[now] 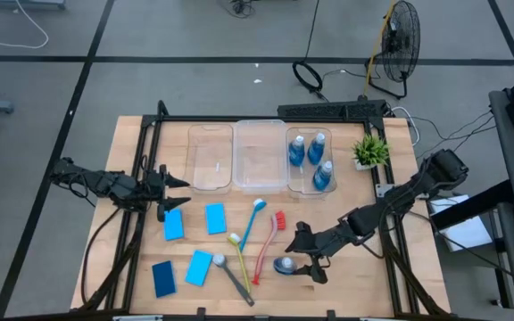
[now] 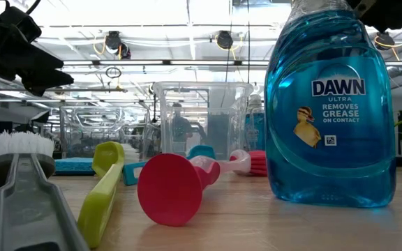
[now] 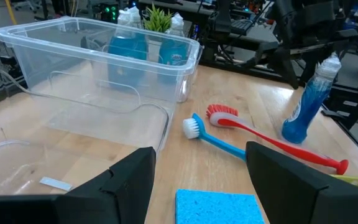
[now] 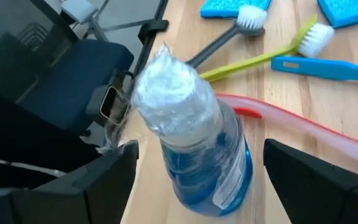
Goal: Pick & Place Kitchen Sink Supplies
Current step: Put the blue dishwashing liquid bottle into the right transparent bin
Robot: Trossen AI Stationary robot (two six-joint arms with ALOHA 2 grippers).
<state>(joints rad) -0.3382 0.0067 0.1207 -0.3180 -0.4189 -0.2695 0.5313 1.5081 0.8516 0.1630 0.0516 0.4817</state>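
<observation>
A clear bottle of blue liquid (image 4: 191, 143) stands upright on its base near the table's front right (image 1: 286, 265). My right gripper (image 4: 197, 180) is open, its fingers on either side of the bottle's body without touching it. Three more bottles (image 1: 310, 159) stand in the right clear bin. Several blue sponges (image 1: 194, 245) and the blue (image 1: 252, 223), red (image 1: 269, 245), yellow-green (image 1: 239, 254) and grey (image 1: 232, 276) brushes lie flat on the table. My left gripper (image 1: 172, 192) waits open at the left, above a sponge (image 3: 219, 208).
Two clear bins (image 1: 211, 156) (image 1: 259, 153) with nothing in them stand at the back beside the bin with bottles. A green potted plant (image 1: 370, 150) stands at the back right. The red brush's handle (image 4: 303, 127) lies just left of the bottle.
</observation>
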